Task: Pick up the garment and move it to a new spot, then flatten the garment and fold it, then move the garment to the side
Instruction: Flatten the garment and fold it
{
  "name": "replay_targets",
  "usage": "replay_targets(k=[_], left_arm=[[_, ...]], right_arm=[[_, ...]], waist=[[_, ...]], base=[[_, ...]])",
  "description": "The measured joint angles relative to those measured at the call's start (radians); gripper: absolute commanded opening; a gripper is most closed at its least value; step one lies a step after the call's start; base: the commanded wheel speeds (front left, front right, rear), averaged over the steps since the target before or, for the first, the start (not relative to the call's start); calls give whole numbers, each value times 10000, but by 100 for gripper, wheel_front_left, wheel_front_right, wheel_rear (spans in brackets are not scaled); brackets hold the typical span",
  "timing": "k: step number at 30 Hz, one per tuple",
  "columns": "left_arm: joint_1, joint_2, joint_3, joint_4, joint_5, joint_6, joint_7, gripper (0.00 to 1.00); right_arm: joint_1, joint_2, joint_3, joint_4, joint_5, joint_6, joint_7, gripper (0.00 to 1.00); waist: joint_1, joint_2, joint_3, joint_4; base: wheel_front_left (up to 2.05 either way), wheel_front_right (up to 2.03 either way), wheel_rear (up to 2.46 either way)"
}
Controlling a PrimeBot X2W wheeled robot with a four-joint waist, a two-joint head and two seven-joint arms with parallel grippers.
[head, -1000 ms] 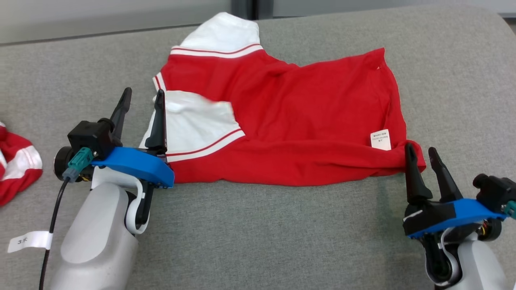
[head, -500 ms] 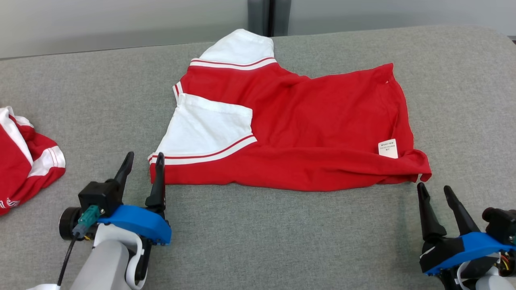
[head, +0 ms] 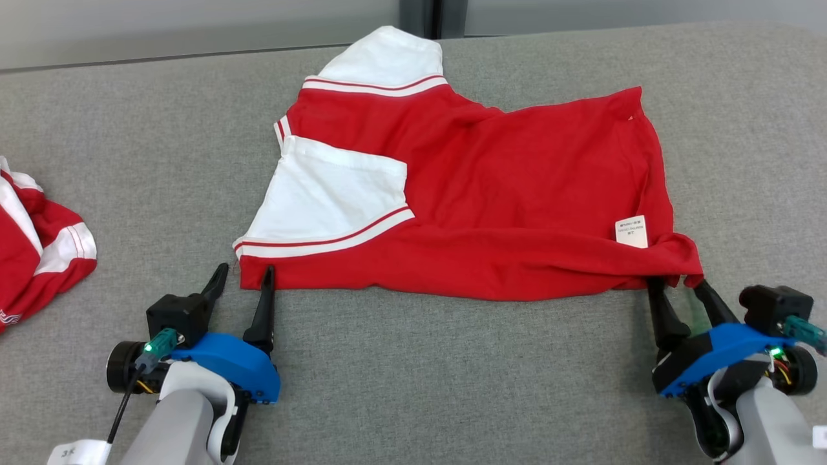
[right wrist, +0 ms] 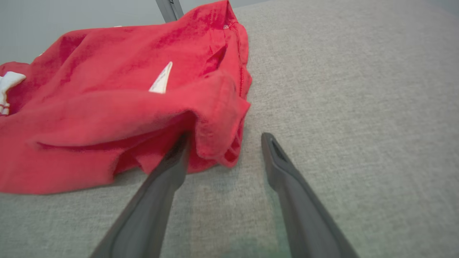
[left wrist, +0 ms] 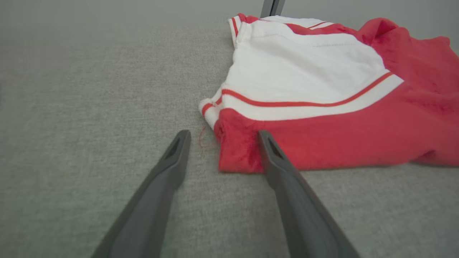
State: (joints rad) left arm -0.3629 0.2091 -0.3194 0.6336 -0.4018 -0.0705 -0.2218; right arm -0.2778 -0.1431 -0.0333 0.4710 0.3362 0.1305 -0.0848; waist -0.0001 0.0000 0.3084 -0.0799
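While my left gripper [head: 245,268] and right gripper [head: 677,284] gape at near corners of the red-and-white fabric garment [head: 491,194], I'd pinch both layers.

From my seat the garment [head: 504,194] reads as soft, matt knit cloth, a bit fuzzy up close in the wrist views, and the red body and white panels look like the same stuff. The little label [head: 632,231] on it is smooth and white; could be woven tape or something papery, I can't tell. The table cover [head: 413,374] is a grey, coarse-woven textile, fully matt with a visible weave. The fingers [left wrist: 297,200] on the left gripper [head: 245,268] look like dark, smooth, matt plastic, same on the right gripper [head: 675,283]. The blue bracket [head: 229,365] is matt plastic, while the pale forearm shell [head: 174,426] is smooth plastic with a soft sheen. The other red-and-white garment [head: 39,258] looks like the same knit.
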Motion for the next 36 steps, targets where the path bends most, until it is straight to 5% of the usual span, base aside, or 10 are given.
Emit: replay_targets(k=[4, 5, 6, 8, 20, 36], left_arm=[[-236, -10, -38, 282, -33, -19, -2, 100], [-313, -15, -54, 351, -38, -27, -4, 100], [-373, -29, -59, 424, -77, -69, 2, 95], [-535, -69, -88, 593, -123, -102, 8, 0], [-63, -309, 199, 249, -506, -169, -347, 0], [3913, -163, 483, -3622, -543, 1012, -65, 0]], right_arm=[[-526, 2, 123, 679, 121, 0, -2, 100], [-641, -13, 180, 840, 155, 0, -10, 66], [-756, -27, 245, 986, 213, 0, -4, 0], [-972, -67, 336, 1206, 290, 0, -79, 0], [5, -209, 788, 617, 1011, 0, -654, 0], [3957, -100, -23, -3202, 1070, 0, 1266, 0]], waist=[[0, 0, 127, 10], [0, 0, 162, 18], [0, 0, 194, 24], [0, 0, 239, 40], [2, 0, -511, 128], [1, 0, -1535, 385]], base=[[0, 0, 0], [0, 0, 0], [0, 0, 0], [0, 0, 0], [0, 0, 0], [0, 0, 0]])
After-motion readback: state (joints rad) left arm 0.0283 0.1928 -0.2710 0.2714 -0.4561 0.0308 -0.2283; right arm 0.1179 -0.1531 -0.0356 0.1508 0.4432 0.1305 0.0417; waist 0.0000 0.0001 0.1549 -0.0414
